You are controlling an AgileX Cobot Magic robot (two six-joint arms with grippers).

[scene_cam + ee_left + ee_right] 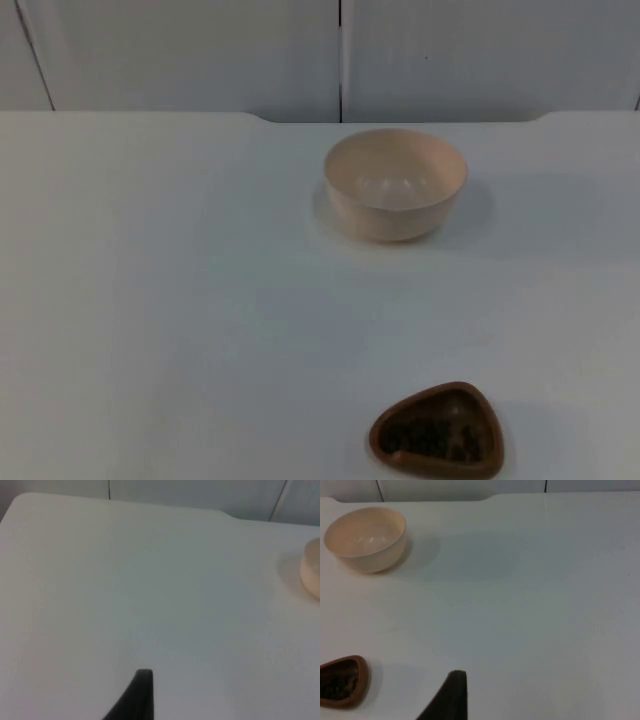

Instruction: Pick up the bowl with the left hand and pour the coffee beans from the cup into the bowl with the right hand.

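Top view: round cream-coloured empty bowl (396,184) upright, far centre of white table (150,300); brown rounded-triangular cup (437,432) of coffee beans (435,430) at near edge — well apart.

Left wrist view: left gripper (135,695) over bare table, bowl to its right; opening — cannot tell.

Right wrist view: right gripper (451,695) right of cup; opening cannot be told, nothing seen held.

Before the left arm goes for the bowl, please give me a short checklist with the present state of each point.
1. Bowl upright on the table: ok.
2. Bowl empty inside: ok.
3. Cup upright, coffee beans inside: ok.
4. Bowl and cup apart, nothing between them: ok.
5. Left gripper above bare table, bowl to its side: ok.
6. Right gripper near the cup, not touching it: ok.
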